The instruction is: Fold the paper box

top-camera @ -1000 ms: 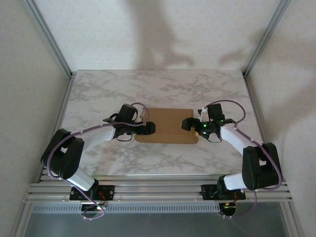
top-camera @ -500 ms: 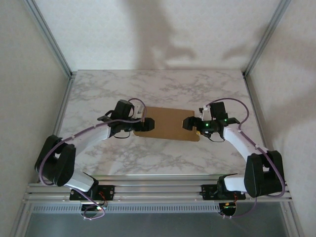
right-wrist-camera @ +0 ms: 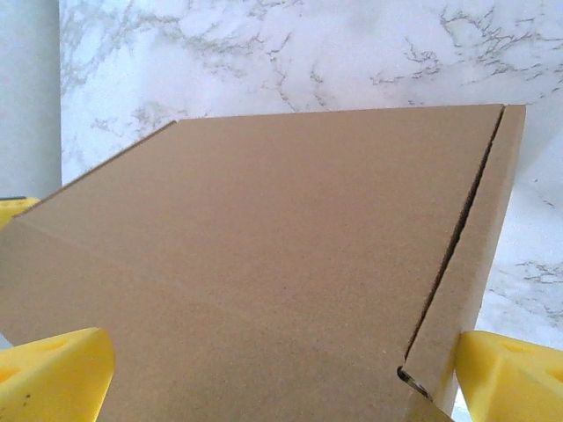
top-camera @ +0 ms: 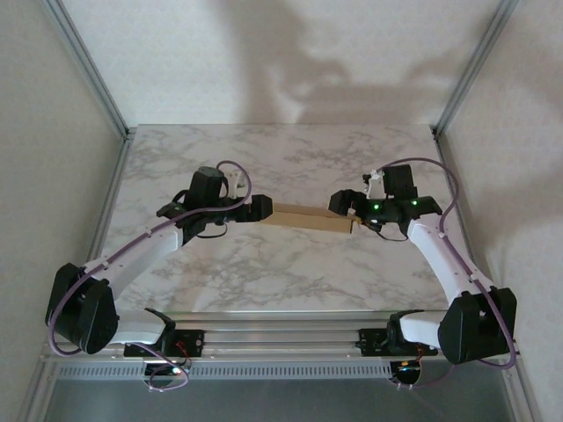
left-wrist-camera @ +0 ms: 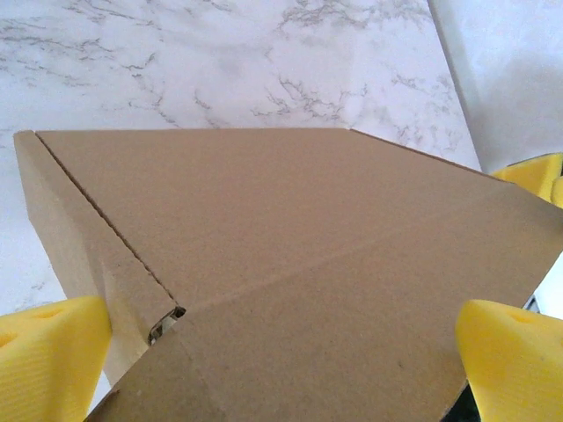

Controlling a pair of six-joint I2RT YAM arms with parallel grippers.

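Both ends of paper box (top-camera: 310,219) straddled

Box was plain brown cardboard with a creased top and a side-flap seam, mid-bench (top-camera: 290,158) between the arms. Left pincer (top-camera: 261,211) and right pincer (top-camera: 345,214) stood spread wide, yellow pads flanking the box ends; firm hold unclear. A second earlier it showed as a broad rectangle, now a thin strip. Arms rose higher.
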